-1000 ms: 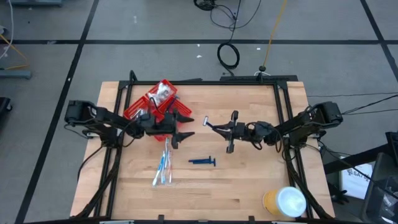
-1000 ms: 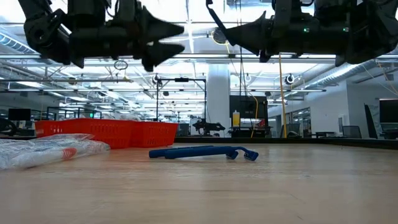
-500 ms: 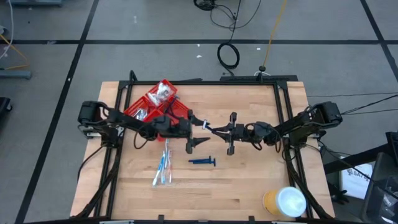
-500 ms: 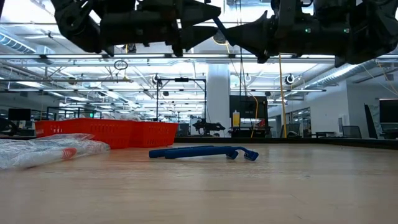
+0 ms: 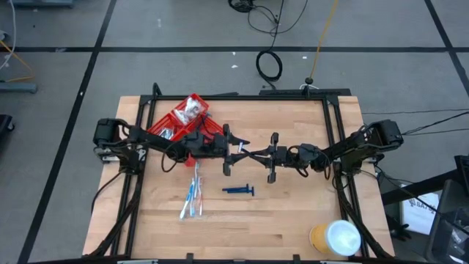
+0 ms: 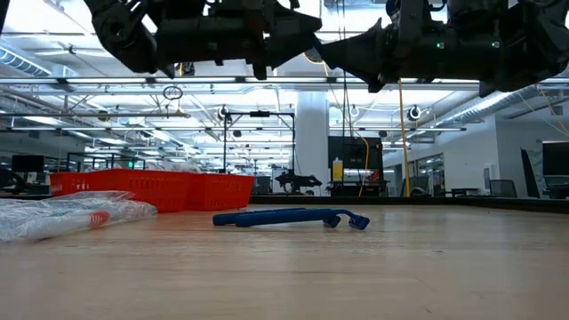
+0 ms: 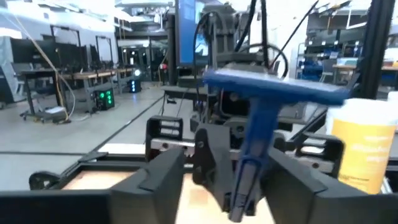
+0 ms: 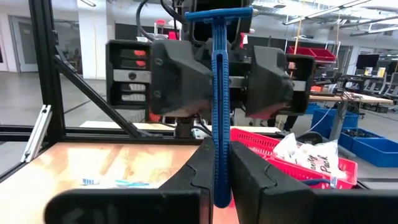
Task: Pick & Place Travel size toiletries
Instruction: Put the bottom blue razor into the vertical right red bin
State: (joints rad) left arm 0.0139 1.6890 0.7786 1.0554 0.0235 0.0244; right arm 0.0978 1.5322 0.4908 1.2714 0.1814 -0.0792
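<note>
My right gripper (image 5: 258,154) is over the table's middle, shut on a blue T-shaped razor (image 8: 216,74) held well above the wood. My left gripper (image 5: 229,150) faces it from the left, open. Its two fingers (image 8: 180,74) stand on either side of the razor's handle just below the head, and I see a gap beside the handle. Two more blue razors lie flat on the table, and blue-and-white toothbrushes (image 5: 193,196) lie left of them. White crinkly packets (image 5: 192,110) rest in the red tray (image 5: 176,121). My right gripper pinches the razor's handle near its free end (image 8: 217,165) between its two fingers. The fingers come level from the table's right and lie along the handle. The razor sticks out past the fingertips toward my left gripper, head end (image 7: 273,87) raised, clear of the table.
The red compartmented tray stands at the far left of the table. A large yellow roll with a white top (image 5: 335,238) stands at the near right corner. Bare wood lies between the razors and the near edge.
My left gripper has moved toward the table's right and slightly up, away from the red tray and up to the razor in my right gripper. Its fingers now flank the razor's handle. My right gripper and the razor have kept still.
</note>
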